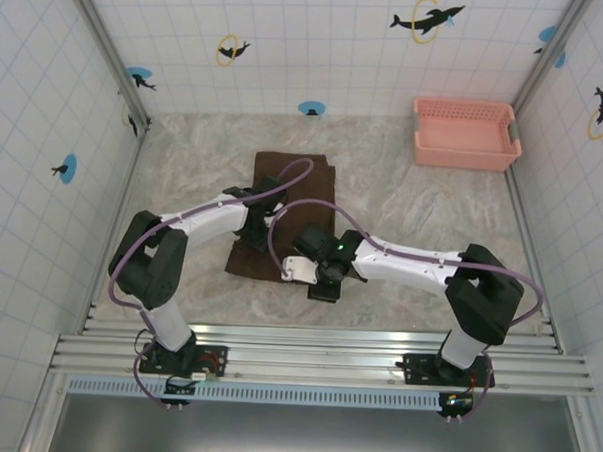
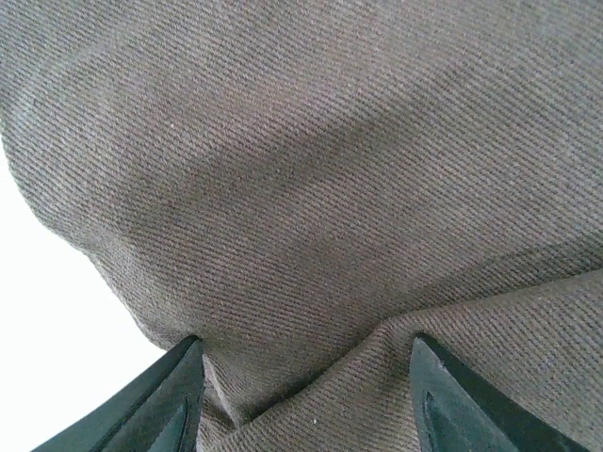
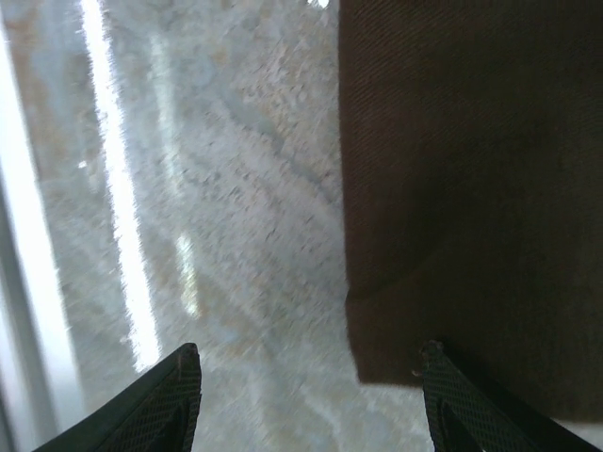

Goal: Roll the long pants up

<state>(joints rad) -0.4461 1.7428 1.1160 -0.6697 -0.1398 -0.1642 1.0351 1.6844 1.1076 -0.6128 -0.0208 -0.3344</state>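
pants [image 1: 295,191] lie flat on the table [image 1: 422,206], no roll formed yet, left end effector [image 2: 306,342] spread over cloth, right end effector [image 3: 310,347] spread at their near corner.

From above, both arms hide the middle of the long pants [image 1: 321,185]; the right end effector [image 1: 324,285] covers part of their near edge; at the right wrist the surface [image 3: 236,188] is blurred, the cloth cut off top and right.

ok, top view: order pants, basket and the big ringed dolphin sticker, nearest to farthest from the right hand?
1. pants: centre of the table, near edge at the right hand.
2. basket: far right corner.
3. dolphin sticker: high on the back wall.
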